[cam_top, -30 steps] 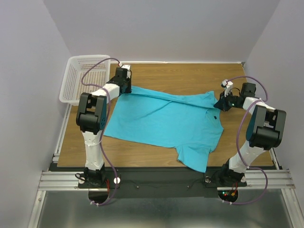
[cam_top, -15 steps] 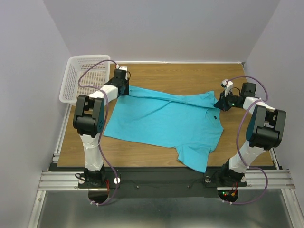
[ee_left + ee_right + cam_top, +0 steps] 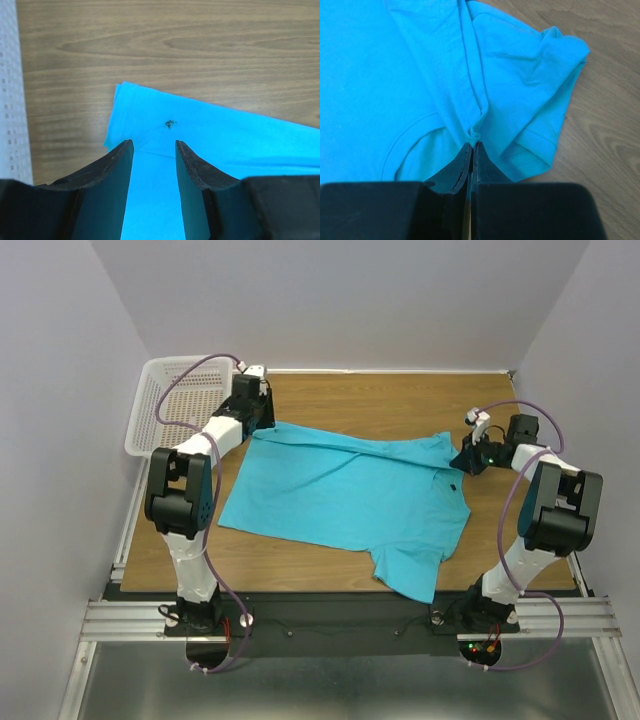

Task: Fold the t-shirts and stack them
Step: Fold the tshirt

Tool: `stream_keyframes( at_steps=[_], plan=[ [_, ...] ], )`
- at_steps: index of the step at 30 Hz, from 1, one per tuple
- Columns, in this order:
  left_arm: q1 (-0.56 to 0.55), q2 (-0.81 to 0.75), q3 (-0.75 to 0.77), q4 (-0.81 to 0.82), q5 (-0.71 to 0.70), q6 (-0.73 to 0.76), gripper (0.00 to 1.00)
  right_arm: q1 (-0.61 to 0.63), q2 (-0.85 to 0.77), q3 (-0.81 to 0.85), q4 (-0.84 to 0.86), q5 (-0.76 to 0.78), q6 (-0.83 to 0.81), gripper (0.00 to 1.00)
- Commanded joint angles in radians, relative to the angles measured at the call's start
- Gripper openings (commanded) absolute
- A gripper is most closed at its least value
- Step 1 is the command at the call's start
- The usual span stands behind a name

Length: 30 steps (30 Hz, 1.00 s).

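Observation:
One turquoise t-shirt (image 3: 340, 495) lies spread on the wooden table, partly folded along its far edge. My left gripper (image 3: 260, 420) is open over the shirt's far left corner. In the left wrist view the gripper (image 3: 153, 145) has cloth (image 3: 210, 130) below the gap between its fingers, with nothing held. My right gripper (image 3: 462, 462) is at the shirt's right end. In the right wrist view this gripper (image 3: 472, 145) is shut on a pinched fold of the shirt (image 3: 420, 75) next to the sleeve (image 3: 545, 65).
A white mesh basket (image 3: 170, 405) stands at the far left, close to my left gripper, and its wall shows in the left wrist view (image 3: 10, 100). Bare wood (image 3: 400, 400) lies beyond the shirt. The shirt's near sleeve (image 3: 410, 575) reaches the table's front edge.
My left arm has swung left and its gripper has shifted slightly toward the basket. The shirt and my right gripper have not moved.

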Motion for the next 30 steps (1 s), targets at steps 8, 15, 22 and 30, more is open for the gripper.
stream_keyframes(
  at_steps=[8, 15, 22, 30],
  plan=[
    [-0.004, 0.136, 0.131, 0.005, 0.051, -0.016, 0.51, -0.010, -0.074, 0.011, -0.051, -0.052, -0.060, 0.01],
    [-0.004, 0.187, 0.179, 0.004, 0.041, -0.027, 0.51, -0.009, -0.065, 0.016, -0.061, -0.054, -0.059, 0.01],
    [-0.004, 0.245, 0.203, -0.056, -0.023, -0.025, 0.49, -0.009, -0.071, 0.037, -0.064, -0.058, -0.033, 0.01],
    [-0.001, 0.308, 0.266, -0.165, -0.049, -0.023, 0.47, -0.009, -0.083, 0.131, -0.064, -0.098, 0.056, 0.00]
  ],
)
